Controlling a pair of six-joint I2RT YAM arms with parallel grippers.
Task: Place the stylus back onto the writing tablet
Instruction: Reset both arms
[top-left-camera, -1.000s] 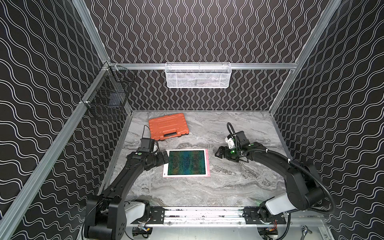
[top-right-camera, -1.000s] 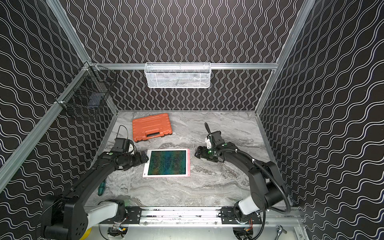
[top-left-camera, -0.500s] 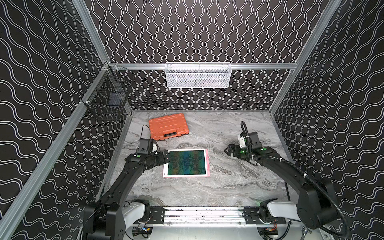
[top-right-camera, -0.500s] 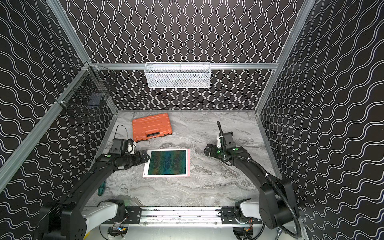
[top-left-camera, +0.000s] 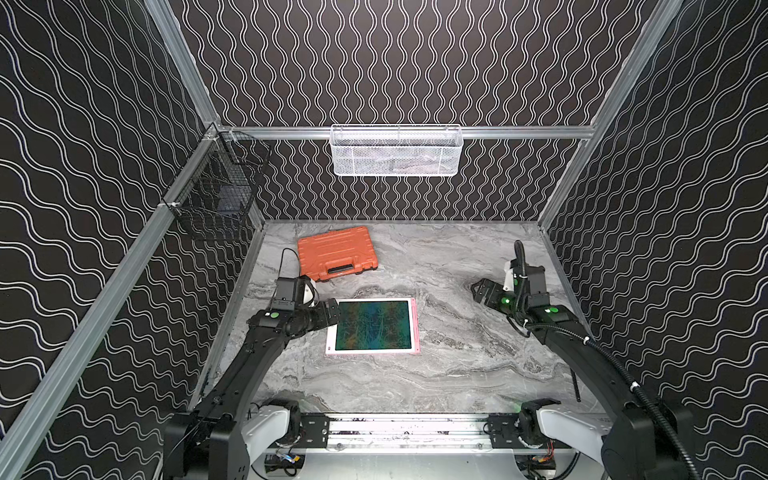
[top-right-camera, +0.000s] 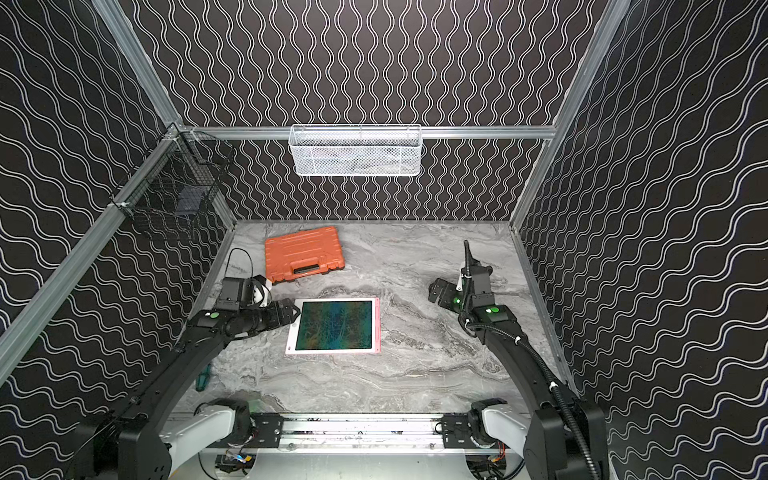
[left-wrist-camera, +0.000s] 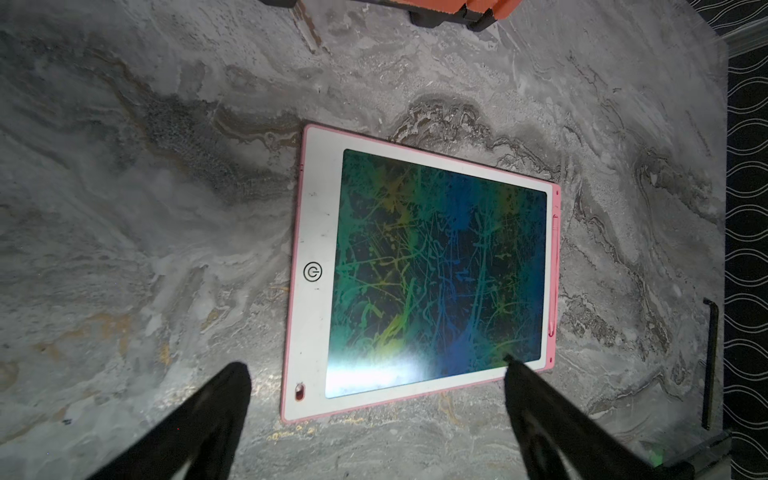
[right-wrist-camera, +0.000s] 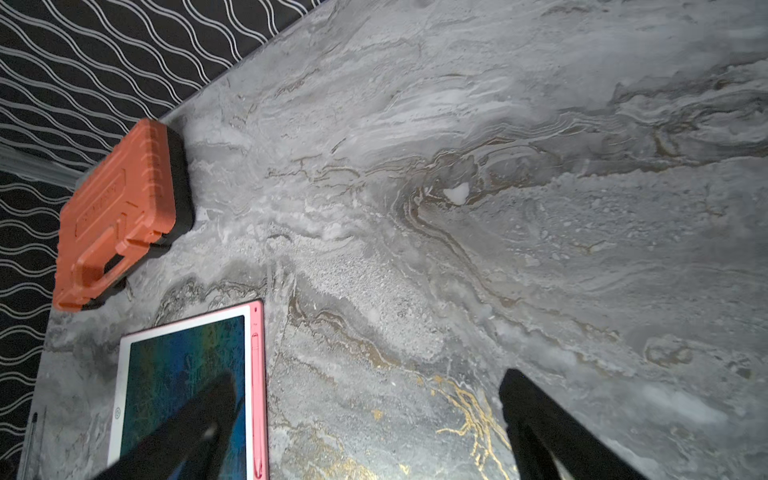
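The writing tablet (top-left-camera: 372, 326) lies flat on the marble table, with a white-and-pink frame and a dark screen of green-blue scribbles. The thin pink stylus (left-wrist-camera: 555, 274) rests along the tablet's pink right edge, also visible in the right wrist view (right-wrist-camera: 255, 395) and faintly in a top view (top-left-camera: 414, 322). My left gripper (top-left-camera: 331, 316) hovers open at the tablet's left edge, its jaws wide and empty (left-wrist-camera: 374, 365). My right gripper (top-left-camera: 478, 289) is open and empty to the right of the tablet, over bare table (right-wrist-camera: 368, 376).
An orange case (top-left-camera: 336, 253) lies behind the tablet at the back left. A green-handled screwdriver (top-right-camera: 203, 376) lies by the left wall. A thin black rod (top-left-camera: 575, 386) lies near the right wall. A white mesh basket (top-left-camera: 397, 149) and a black wire basket (top-left-camera: 216, 203) hang on the walls.
My right gripper has drawn away from the tablet's right edge, to the right and slightly back, with its jaws wider. The left arm has barely shifted.
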